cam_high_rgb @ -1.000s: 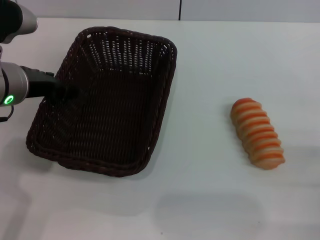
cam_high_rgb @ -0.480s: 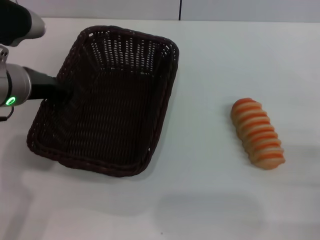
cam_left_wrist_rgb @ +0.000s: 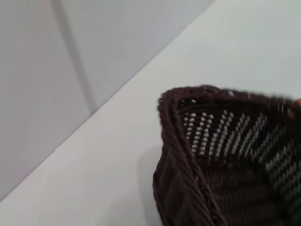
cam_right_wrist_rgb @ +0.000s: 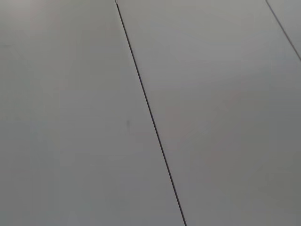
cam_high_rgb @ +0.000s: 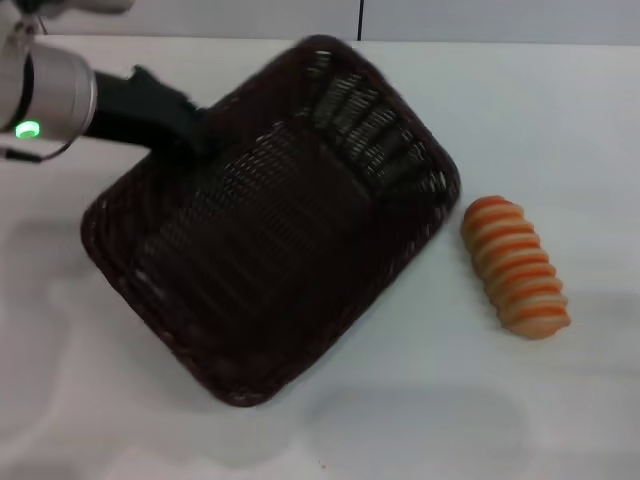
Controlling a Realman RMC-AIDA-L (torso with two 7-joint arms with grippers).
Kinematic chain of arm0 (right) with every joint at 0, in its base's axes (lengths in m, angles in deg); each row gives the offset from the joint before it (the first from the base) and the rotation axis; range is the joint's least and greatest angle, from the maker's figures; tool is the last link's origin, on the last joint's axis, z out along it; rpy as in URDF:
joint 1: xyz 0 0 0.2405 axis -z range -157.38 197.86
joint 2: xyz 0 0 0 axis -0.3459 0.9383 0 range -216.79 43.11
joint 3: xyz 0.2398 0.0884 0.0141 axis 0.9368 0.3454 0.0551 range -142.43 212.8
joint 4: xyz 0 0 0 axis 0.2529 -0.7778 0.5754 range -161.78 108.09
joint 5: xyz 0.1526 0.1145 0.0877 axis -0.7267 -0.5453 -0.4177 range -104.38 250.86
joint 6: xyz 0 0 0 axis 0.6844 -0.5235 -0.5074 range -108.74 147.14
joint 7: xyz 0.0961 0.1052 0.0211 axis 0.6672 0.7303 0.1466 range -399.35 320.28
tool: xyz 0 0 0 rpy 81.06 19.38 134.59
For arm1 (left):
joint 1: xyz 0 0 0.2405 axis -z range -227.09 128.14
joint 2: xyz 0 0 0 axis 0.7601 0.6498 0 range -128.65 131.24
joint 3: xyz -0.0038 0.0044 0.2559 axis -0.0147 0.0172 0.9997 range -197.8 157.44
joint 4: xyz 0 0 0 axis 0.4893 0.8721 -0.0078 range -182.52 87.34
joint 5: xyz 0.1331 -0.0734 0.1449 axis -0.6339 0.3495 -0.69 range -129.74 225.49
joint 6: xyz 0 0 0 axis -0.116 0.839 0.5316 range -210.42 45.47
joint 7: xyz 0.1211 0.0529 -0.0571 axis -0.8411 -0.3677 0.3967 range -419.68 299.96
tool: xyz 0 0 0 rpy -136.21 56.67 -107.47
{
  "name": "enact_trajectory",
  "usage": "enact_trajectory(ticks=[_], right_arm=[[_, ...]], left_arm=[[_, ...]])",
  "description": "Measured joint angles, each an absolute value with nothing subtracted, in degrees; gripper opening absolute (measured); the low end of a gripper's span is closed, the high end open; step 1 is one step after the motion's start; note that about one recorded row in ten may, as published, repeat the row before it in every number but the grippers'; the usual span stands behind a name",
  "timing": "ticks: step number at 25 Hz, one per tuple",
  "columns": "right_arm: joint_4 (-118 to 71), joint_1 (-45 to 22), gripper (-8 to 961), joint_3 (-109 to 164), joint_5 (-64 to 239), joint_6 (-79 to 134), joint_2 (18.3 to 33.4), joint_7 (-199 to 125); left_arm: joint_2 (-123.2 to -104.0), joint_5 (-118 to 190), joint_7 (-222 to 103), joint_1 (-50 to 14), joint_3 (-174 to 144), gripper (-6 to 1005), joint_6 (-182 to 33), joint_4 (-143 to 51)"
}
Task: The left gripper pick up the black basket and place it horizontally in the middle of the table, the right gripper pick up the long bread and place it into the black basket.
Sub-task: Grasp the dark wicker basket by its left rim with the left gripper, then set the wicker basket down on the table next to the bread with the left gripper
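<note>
White table (cam_high_rgb: 560, 130): left hand (cam_high_rgb: 190, 128) has swung black basket (cam_high_rgb: 270, 260) diagonal.

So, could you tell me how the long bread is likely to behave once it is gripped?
The long bread looks rounded and oblong, so it may roll if nudged sideways. Its ridged stripes should help the grip. It is probably light for its size.

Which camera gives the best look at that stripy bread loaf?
The head view: the whole long bread lies in plain sight on the table, just beside the black basket. The left wrist view shows just a sliver of the bread beyond the basket; the right wrist view shows only grey panels.
</note>
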State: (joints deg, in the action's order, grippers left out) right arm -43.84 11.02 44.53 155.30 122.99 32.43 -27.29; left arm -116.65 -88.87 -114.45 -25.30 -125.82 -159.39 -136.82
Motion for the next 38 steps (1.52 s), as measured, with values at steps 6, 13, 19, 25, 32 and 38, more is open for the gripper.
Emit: enact_trajectory(ticks=[6,13,19,25,32,38], right_arm=[[-43.98,11.32,827,44.48,155.17,124.2,32.47,-27.2],[-44.25,11.43,827,44.5,155.19,124.98,32.52,-27.13],[-44.25,11.54,826,44.51,155.26,125.37,32.52,-27.11],[-44.24,11.85,826,44.51,155.24,125.46,32.52,-27.08],[-44.25,12.0,826,44.5,155.15,125.55,32.52,-27.05],[-44.25,12.36,827,44.5,155.15,125.56,32.52,-27.05]], left_arm=[[-116.57,-83.38,-125.93,-14.38,-138.92,250,-172.11,-127.13],[-116.08,-83.19,-131.47,-7.01,-141.64,198,-178.75,-120.5],[-115.76,-83.39,-134.76,-3.2,-141.01,197,-181.62,-114.99],[-115.91,-84.86,-135.87,-1.79,-140.42,198,-179.39,-111.89],[-116.56,-86.25,-135.69,-1.74,-139.13,198,-175.47,-111.14],[-116.56,-86.25,-135.9,-1.93,-137.84,305,-174.59,-111.18]])
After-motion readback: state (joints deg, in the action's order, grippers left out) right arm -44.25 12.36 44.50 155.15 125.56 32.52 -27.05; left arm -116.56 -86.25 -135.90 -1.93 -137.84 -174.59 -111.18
